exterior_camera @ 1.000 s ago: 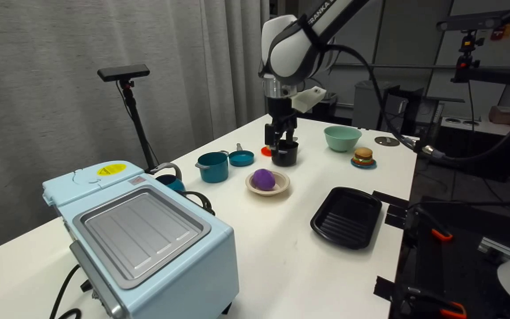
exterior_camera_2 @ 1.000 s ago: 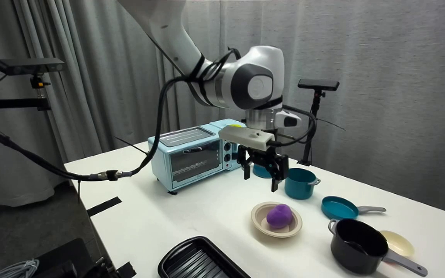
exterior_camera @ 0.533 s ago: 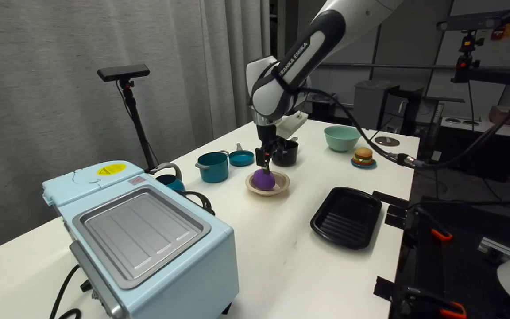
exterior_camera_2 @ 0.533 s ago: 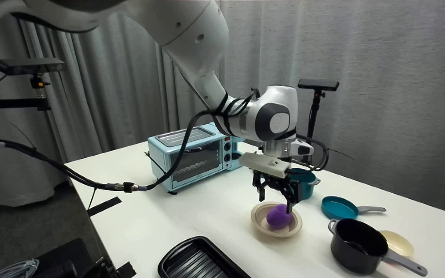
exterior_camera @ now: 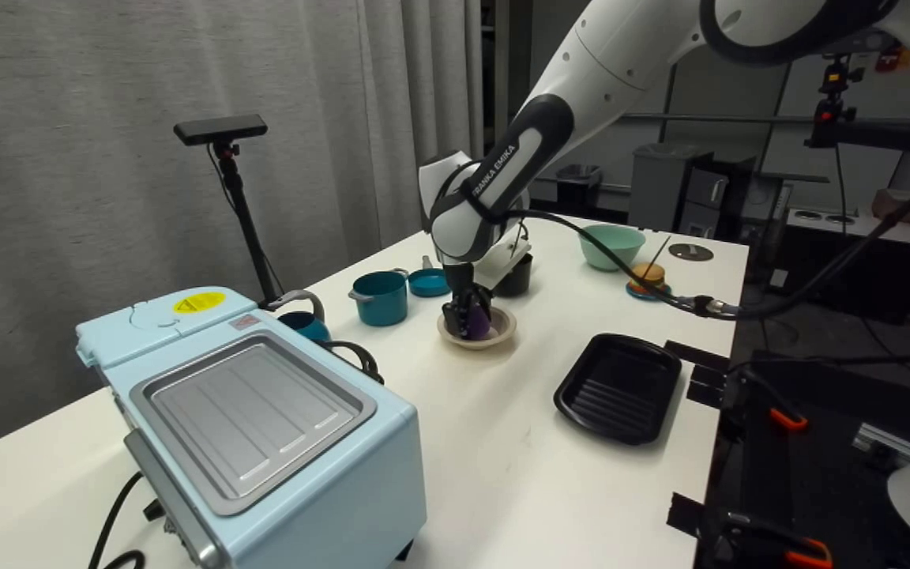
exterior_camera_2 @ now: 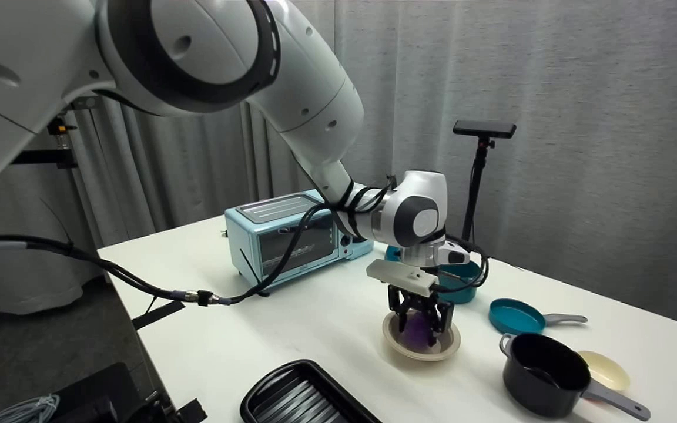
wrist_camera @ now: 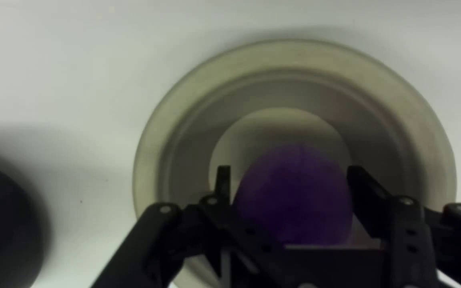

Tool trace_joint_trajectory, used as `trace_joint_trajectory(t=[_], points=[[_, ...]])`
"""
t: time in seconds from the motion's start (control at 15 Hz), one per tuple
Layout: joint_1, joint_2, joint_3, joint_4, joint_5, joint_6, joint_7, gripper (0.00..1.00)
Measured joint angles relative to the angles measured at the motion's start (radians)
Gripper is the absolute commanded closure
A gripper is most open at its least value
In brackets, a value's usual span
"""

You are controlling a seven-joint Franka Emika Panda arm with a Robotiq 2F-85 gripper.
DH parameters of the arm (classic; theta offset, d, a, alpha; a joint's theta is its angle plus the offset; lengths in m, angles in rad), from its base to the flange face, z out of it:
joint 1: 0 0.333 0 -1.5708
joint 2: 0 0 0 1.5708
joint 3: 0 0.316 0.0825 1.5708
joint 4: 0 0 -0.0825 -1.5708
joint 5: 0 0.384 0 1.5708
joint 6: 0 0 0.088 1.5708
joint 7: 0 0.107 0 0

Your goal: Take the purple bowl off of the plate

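Observation:
The purple bowl looks like a rounded purple lump. It sits inside the beige plate, which is shaped like a shallow bowl and rests on the white table. In both exterior views the plate holds the purple bowl, partly hidden by the fingers. My gripper is down over the plate, its fingers on either side of the purple bowl. In the wrist view a thin gap shows beside the left finger, while the right finger lies against or very near the purple side. The gripper is open.
A black pot stands near the plate and shows at the wrist view's left edge. A teal pot and teal pan are close by. A black tray and blue toaster oven also stand on the table.
My gripper has come down from above and behind the plate until its fingers are around the purple bowl. The purple bowl and plate stay in about the same place.

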Motion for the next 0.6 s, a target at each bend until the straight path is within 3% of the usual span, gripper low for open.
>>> trace_joint_trajectory(t=[0.4,0.6], points=[[-0.001,0.0,-0.004,0.05,0.0,-0.001,0.0,0.95],[-0.001,-0.047,-0.004,0.039,0.0,-0.001,0.0,0.95]])
